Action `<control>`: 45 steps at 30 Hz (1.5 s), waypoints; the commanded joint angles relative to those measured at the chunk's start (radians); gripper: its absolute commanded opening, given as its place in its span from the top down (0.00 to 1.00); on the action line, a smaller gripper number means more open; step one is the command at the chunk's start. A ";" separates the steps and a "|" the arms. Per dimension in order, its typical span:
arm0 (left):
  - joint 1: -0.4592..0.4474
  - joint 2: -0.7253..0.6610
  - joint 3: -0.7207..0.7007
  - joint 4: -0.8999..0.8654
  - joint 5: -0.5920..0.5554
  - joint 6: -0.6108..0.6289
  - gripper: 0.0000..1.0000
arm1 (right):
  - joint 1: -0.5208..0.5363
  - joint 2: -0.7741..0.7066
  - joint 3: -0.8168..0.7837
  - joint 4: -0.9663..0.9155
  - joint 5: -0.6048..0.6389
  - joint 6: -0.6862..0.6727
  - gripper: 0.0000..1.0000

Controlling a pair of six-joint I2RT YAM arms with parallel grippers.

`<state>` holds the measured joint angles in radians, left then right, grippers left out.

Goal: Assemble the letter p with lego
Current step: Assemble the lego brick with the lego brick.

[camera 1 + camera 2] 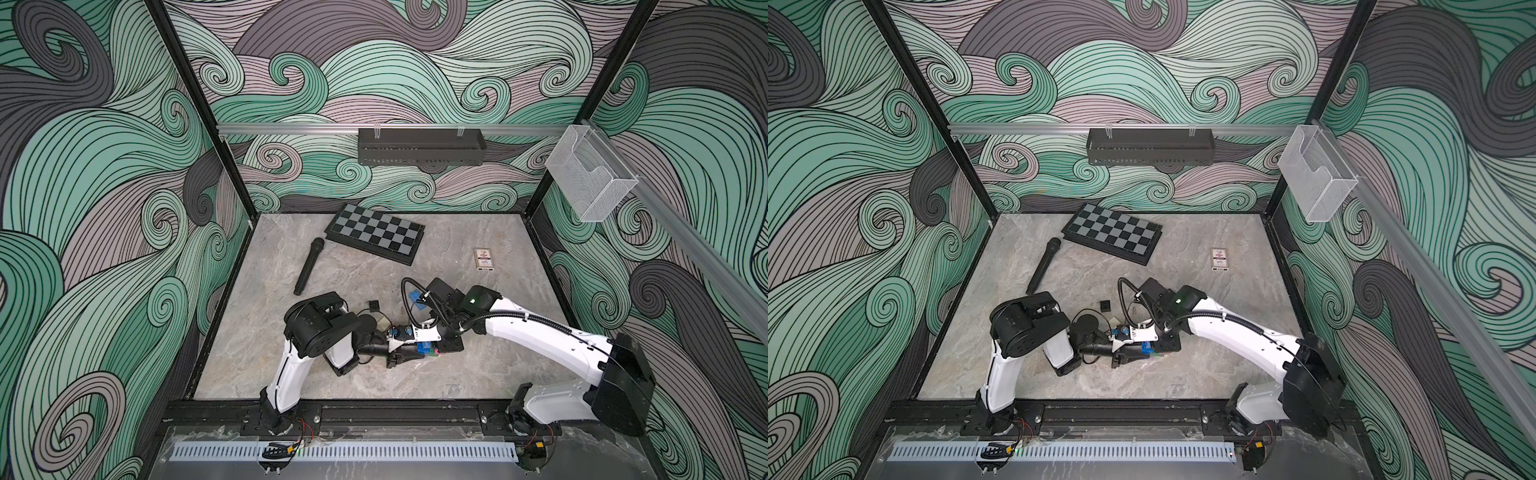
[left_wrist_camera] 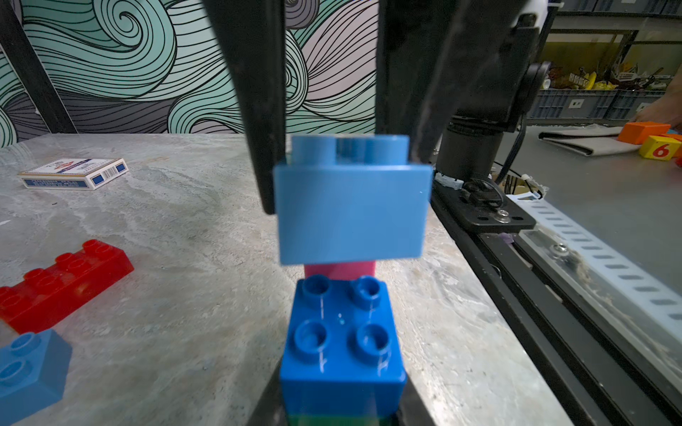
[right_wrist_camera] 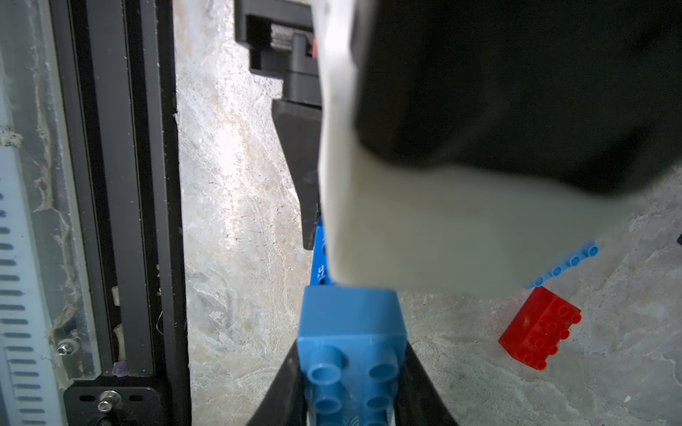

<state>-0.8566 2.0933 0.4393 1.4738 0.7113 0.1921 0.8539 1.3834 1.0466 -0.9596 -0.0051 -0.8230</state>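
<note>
While the two arms meet over the table [image 1: 478,374], about five o'clock from its middle in both top views, the step in hand looks like pressing one more brick onto the others. The checkered board [image 1: 376,237] lies at twelve o'clock, a microphone [image 1: 308,266] at ten and a card box [image 1: 483,259] at two. Swirl-patterned walls [image 1: 104,166] enclose the marbled surface.

From the left wrist, the left gripper [image 2: 337,413] clamps a dark blue brick [image 2: 341,339] with a pink brick [image 2: 339,269] beyond. The right gripper [image 2: 347,184] is closed on a light blue brick [image 2: 352,214] just over the pink.

From the right wrist, the light blue brick [image 3: 350,324] shows in the right gripper's hold, and a red brick [image 3: 538,328] lies apart. Next, I judge, the studs must line up squarely before pressing.
</note>
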 commanded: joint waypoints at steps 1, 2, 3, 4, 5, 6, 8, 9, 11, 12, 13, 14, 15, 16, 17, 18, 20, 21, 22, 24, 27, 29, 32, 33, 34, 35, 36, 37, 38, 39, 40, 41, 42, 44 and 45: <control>-0.013 0.045 0.019 -0.228 -0.081 0.013 1.00 | 0.040 0.073 -0.008 0.013 -0.013 0.013 1.00; -0.014 0.044 0.021 -0.228 -0.081 0.012 1.00 | 0.042 0.079 -0.006 0.013 -0.013 0.015 1.00; -0.013 0.045 0.021 -0.229 -0.081 0.012 1.00 | 0.045 0.084 -0.003 0.012 -0.011 0.019 1.00; -0.013 0.045 0.021 -0.230 -0.080 0.012 1.00 | 0.048 0.090 0.001 0.012 -0.009 0.023 1.00; -0.012 0.044 0.021 -0.230 -0.079 0.012 1.00 | 0.050 0.094 0.003 0.014 -0.008 0.027 1.00; -0.013 0.045 0.022 -0.232 -0.078 0.012 1.00 | 0.054 0.098 0.006 0.011 -0.009 0.029 1.00; -0.012 0.046 0.022 -0.231 -0.078 0.012 1.00 | 0.060 0.104 0.013 0.006 -0.006 0.035 1.00; -0.013 0.045 0.022 -0.231 -0.077 0.013 1.00 | 0.063 0.105 0.016 0.007 -0.002 0.040 1.00; -0.013 0.047 0.024 -0.234 -0.076 0.014 1.00 | 0.069 0.099 0.021 0.007 0.006 0.051 1.00; -0.013 0.047 0.025 -0.236 -0.077 0.013 1.00 | 0.072 0.091 0.023 0.007 0.007 0.053 1.00; -0.013 0.048 0.027 -0.236 -0.076 0.014 1.00 | 0.073 0.079 0.023 0.010 0.006 0.057 1.00; -0.012 0.048 0.027 -0.236 -0.076 0.013 1.00 | 0.074 0.066 0.022 0.015 0.005 0.061 1.00; -0.012 0.049 0.027 -0.236 -0.075 0.013 1.00 | 0.074 0.048 0.021 0.020 0.003 0.065 1.00; -0.013 0.050 0.027 -0.235 -0.075 0.015 1.00 | 0.074 0.026 0.015 0.030 -0.001 0.066 1.00; -0.013 0.051 0.028 -0.235 -0.075 0.015 1.00 | 0.072 0.006 0.006 0.042 -0.003 0.071 1.00; -0.013 0.052 0.029 -0.234 -0.075 0.014 1.00 | 0.070 -0.021 -0.003 0.058 -0.007 0.076 1.00; -0.013 0.056 0.029 -0.233 -0.075 0.014 1.00 | 0.063 -0.064 -0.023 0.084 -0.034 0.086 1.00; -0.013 0.056 0.029 -0.231 -0.073 0.013 1.00 | 0.057 -0.088 -0.033 0.098 -0.056 0.093 1.00; -0.012 0.058 0.030 -0.231 -0.073 0.012 1.00 | 0.049 -0.106 -0.044 0.111 -0.074 0.101 1.00; -0.013 0.058 0.030 -0.231 -0.074 0.012 1.00 | 0.036 -0.134 -0.061 0.126 -0.098 0.112 1.00; -0.012 0.059 0.032 -0.230 -0.073 0.012 1.00 | 0.020 -0.154 -0.083 0.126 -0.102 0.125 1.00; -0.013 0.059 0.032 -0.231 -0.072 0.012 1.00 | 0.008 -0.161 -0.095 0.126 -0.105 0.133 1.00; -0.012 0.060 0.031 -0.231 -0.073 0.012 1.00 | -0.008 -0.164 -0.116 0.148 -0.108 0.141 1.00; -0.013 0.060 0.032 -0.232 -0.072 0.012 1.00 | -0.011 -0.165 -0.123 0.154 -0.111 0.142 1.00; -0.013 0.060 0.032 -0.233 -0.072 0.012 1.00 | -0.017 -0.167 -0.131 0.159 -0.111 0.141 1.00; -0.013 0.060 0.032 -0.233 -0.072 0.012 1.00 | -0.022 -0.168 -0.137 0.162 -0.109 0.139 1.00; -0.012 0.060 0.032 -0.232 -0.072 0.013 1.00 | -0.028 -0.170 -0.143 0.161 -0.103 0.137 1.00; -0.013 0.060 0.032 -0.235 -0.072 0.013 1.00 | -0.034 -0.171 -0.148 0.161 -0.095 0.135 1.00; -0.012 0.061 0.032 -0.235 -0.073 0.013 1.00 | -0.039 -0.173 -0.152 0.161 -0.087 0.133 1.00; -0.012 0.060 0.033 -0.235 -0.072 0.013 1.00 | -0.042 -0.176 -0.155 0.161 -0.081 0.130 1.00; -0.010 0.061 0.033 -0.236 -0.072 0.013 1.00 | -0.047 -0.179 -0.158 0.159 -0.079 0.128 1.00; -0.011 0.062 0.033 -0.236 -0.072 0.013 1.00 | -0.048 -0.182 -0.159 0.158 -0.077 0.127 1.00; -0.011 0.062 0.033 -0.236 -0.072 0.013 1.00 | -0.050 -0.185 -0.159 0.157 -0.076 0.127 1.00; -0.011 0.064 0.034 -0.236 -0.072 0.013 1.00 | -0.052 -0.188 -0.159 0.157 -0.075 0.125 1.00; -0.011 0.064 0.035 -0.236 -0.072 0.013 1.00 | -0.053 -0.188 -0.158 0.158 -0.075 0.124 1.00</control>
<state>-0.8658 2.0991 0.4835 1.4330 0.6994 0.1940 0.8070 1.2137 0.8921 -0.8108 -0.0769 -0.6918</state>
